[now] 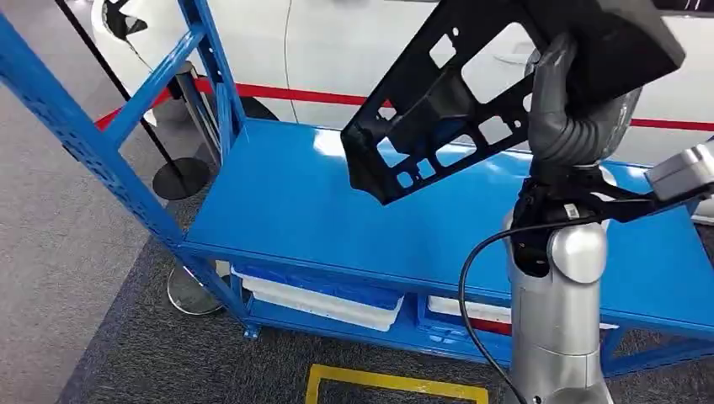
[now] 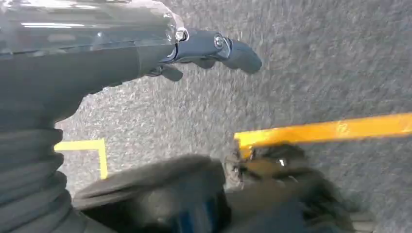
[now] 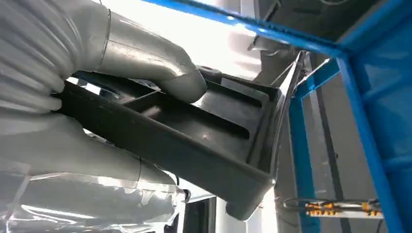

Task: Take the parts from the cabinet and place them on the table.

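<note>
Gripping a black plastic part [image 1: 438,101] between thumb and fingers, the right hand [image 1: 581,109] holds it tilted in the air above the blue shelf [image 1: 286,210] of the cabinet. The left hand [image 2: 204,48] hangs over grey carpet [image 2: 316,63], fingers apart, holding nothing.

White car [image 1: 354,50] behind red barrier tape [image 1: 303,94]; yellow floor tape [image 1: 396,383] on grey carpet [image 1: 67,252].

Blue shelf [image 1: 286,202] top bare; white trays [image 1: 320,299] on lower tier.
</note>
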`<state>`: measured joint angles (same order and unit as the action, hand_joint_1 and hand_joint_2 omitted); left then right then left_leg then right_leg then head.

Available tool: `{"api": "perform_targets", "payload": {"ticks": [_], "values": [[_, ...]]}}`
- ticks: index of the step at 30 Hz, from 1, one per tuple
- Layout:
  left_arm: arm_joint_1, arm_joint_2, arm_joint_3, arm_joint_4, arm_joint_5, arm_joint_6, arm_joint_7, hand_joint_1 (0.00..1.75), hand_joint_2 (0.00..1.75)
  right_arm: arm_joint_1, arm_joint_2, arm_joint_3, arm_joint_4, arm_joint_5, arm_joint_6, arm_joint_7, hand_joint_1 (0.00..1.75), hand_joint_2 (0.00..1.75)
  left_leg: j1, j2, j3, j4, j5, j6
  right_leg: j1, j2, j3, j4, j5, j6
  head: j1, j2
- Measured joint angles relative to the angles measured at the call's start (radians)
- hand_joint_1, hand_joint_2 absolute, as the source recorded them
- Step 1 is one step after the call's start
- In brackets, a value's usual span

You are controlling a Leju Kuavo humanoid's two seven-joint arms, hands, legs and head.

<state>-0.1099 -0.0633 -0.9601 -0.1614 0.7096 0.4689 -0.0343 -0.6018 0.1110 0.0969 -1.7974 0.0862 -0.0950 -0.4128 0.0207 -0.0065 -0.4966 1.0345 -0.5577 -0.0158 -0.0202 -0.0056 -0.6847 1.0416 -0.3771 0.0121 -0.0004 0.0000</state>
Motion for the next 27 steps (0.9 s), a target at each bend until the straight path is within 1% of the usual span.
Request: {"api": "perform_targets", "payload": {"ticks": [1,2,9,11,12,13,14,15,16,17,18,19,20,21,22,23,24,25,26,27], "values": [[0.000,0.000,-0.002,0.000,-0.004,-0.001,0.000,0.00,1.75,-0.003,0.000,-0.002,0.000,-0.003,0.010,0.004,1.75,1.75,-0.007,-0.003,-0.013,0.003,0.017,0.009,0.005,0.000,-0.007,0.004,0.009,0.007,0.002,0.000],[0.001,0.000,-0.003,0.000,-0.004,-0.002,0.001,0.00,1.75,-0.003,0.000,-0.002,0.000,-0.006,0.015,0.005,1.75,1.75,-0.008,-0.003,-0.019,0.005,0.021,0.015,0.004,-0.001,-0.008,0.002,0.016,0.014,0.002,0.000],[0.002,0.000,-0.004,0.000,-0.004,-0.002,0.001,0.00,1.75,-0.003,0.000,-0.002,0.000,-0.007,0.019,0.006,1.75,1.75,-0.008,-0.003,-0.020,0.006,0.023,0.018,0.005,-0.001,-0.008,0.001,0.019,0.015,0.002,0.000],[0.003,0.000,-0.005,0.000,-0.004,-0.002,0.002,0.00,1.75,-0.003,0.000,-0.002,0.000,-0.009,0.023,0.006,1.75,1.75,-0.009,-0.003,-0.023,0.009,0.026,0.021,0.004,-0.002,-0.008,-0.004,0.025,0.018,0.002,0.000],[0.004,0.000,-0.006,0.000,-0.004,-0.003,0.002,0.00,1.75,-0.003,0.000,-0.002,0.000,-0.012,0.024,0.009,1.75,1.75,-0.010,-0.003,-0.025,0.008,0.032,0.027,0.003,-0.002,-0.007,-0.007,0.032,0.023,0.001,0.000],[0.005,0.000,-0.007,0.000,-0.004,-0.003,0.002,0.00,1.75,-0.003,0.000,-0.002,0.000,-0.014,0.026,0.011,1.75,1.75,-0.008,-0.003,-0.031,0.004,0.040,0.030,0.003,-0.001,-0.010,-0.008,0.038,0.026,0.001,0.000],[-0.001,0.000,-0.014,0.000,-0.004,-0.004,0.002,0.00,1.75,-0.003,-0.002,-0.009,0.005,-0.030,0.049,0.015,1.75,1.75,-0.006,0.005,-0.067,0.001,0.080,0.051,-0.002,0.002,-0.057,0.123,-0.125,0.037,0.002,0.000],[-0.002,0.000,-0.015,0.000,0.003,-0.005,-0.002,0.00,1.75,0.010,-0.002,-0.009,0.024,-0.048,0.076,0.005,1.75,1.75,-0.015,0.006,-0.112,0.004,0.113,0.054,-0.002,0.003,-0.073,0.293,-0.180,0.038,0.002,0.000],[-0.006,0.000,-0.016,0.000,0.006,-0.005,-0.002,0.00,1.75,0.014,-0.002,-0.009,0.047,-0.061,0.092,-0.004,1.75,1.75,-0.022,0.003,-0.146,0.006,0.140,0.052,0.004,0.004,0.073,0.123,-0.094,0.017,0.002,0.000],[-0.008,-0.003,-0.016,0.000,0.006,-0.006,-0.002,0.00,1.75,0.013,-0.002,-0.009,0.050,-0.066,0.096,-0.004,1.75,1.75,-0.021,0.002,-0.151,0.006,0.148,0.049,0.011,0.005,0.133,0.026,-0.124,0.002,0.001,0.000],[-0.009,-0.005,-0.016,0.000,0.007,-0.007,-0.002,0.00,1.75,0.013,-0.002,-0.009,0.054,-0.070,0.100,-0.003,1.75,1.75,-0.025,0.002,-0.155,0.005,0.155,0.043,0.014,0.005,0.162,-0.026,-0.141,0.000,0.001,0.000],[-0.008,-0.005,-0.016,0.000,0.008,-0.007,0.002,0.00,1.75,0.013,-0.002,-0.009,0.057,-0.076,0.104,-0.002,1.75,1.75,-0.019,0.002,-0.153,-0.003,0.164,0.035,0.018,0.005,0.157,-0.017,-0.128,0.001,0.002,0.000],[-0.009,-0.005,-0.016,0.000,0.010,-0.007,0.005,0.00,1.75,0.008,-0.002,-0.009,0.064,-0.085,0.112,0.000,1.75,1.75,-0.015,0.002,-0.154,-0.007,0.175,0.027,0.025,0.005,0.155,-0.024,-0.121,-0.007,0.003,0.000],[-0.010,-0.005,-0.017,0.000,0.013,-0.007,0.007,0.00,1.75,0.007,-0.002,-0.009,0.070,-0.091,0.120,0.001,1.75,1.75,-0.014,0.002,-0.155,-0.011,0.183,0.022,0.025,0.004,0.152,-0.027,-0.114,-0.011,0.002,0.000],[-0.008,-0.005,-0.017,0.000,0.015,-0.007,0.009,0.00,1.75,0.008,-0.002,-0.009,0.079,-0.099,0.127,0.001,1.75,1.75,-0.022,-0.002,-0.157,-0.014,0.187,0.015,0.015,0.000,0.148,-0.047,-0.095,-0.019,0.002,0.000],[-0.008,-0.005,-0.017,0.000,0.016,-0.006,0.010,0.00,1.75,0.005,-0.001,-0.008,0.087,-0.103,0.132,0.001,1.75,1.75,-0.019,-0.001,-0.167,0.003,0.151,0.012,0.013,-0.008,0.144,-0.053,-0.080,-0.023,0.001,0.000],[-0.008,-0.005,-0.017,0.000,0.016,-0.005,0.010,0.00,1.75,0.006,0.000,-0.008,0.096,-0.108,0.139,-0.002,1.75,1.75,-0.018,-0.001,-0.181,0.049,0.089,0.009,0.013,-0.007,0.130,-0.055,-0.069,-0.031,-0.002,0.000],[-0.010,-0.004,-0.016,0.000,0.017,-0.005,0.010,0.00,1.75,0.008,0.000,-0.008,0.103,-0.115,0.144,-0.002,1.75,1.75,-0.017,0.000,-0.196,0.119,0.027,0.006,0.013,-0.008,0.115,-0.053,-0.058,-0.033,-0.003,0.000],[-0.012,-0.003,-0.016,0.000,0.017,-0.004,0.010,0.00,1.75,0.010,0.000,-0.007,0.109,-0.121,0.154,-0.004,1.75,1.75,-0.017,0.000,-0.209,0.191,-0.019,0.003,0.014,-0.009,0.100,-0.052,-0.047,-0.034,-0.002,0.000],[-0.012,-0.003,-0.016,0.000,0.017,-0.003,0.011,0.00,1.75,0.014,0.000,-0.003,0.115,-0.130,0.169,-0.007,1.75,1.75,-0.017,0.000,-0.216,0.258,-0.041,0.000,0.015,-0.009,0.082,-0.050,-0.034,-0.033,-0.002,0.000]]}}
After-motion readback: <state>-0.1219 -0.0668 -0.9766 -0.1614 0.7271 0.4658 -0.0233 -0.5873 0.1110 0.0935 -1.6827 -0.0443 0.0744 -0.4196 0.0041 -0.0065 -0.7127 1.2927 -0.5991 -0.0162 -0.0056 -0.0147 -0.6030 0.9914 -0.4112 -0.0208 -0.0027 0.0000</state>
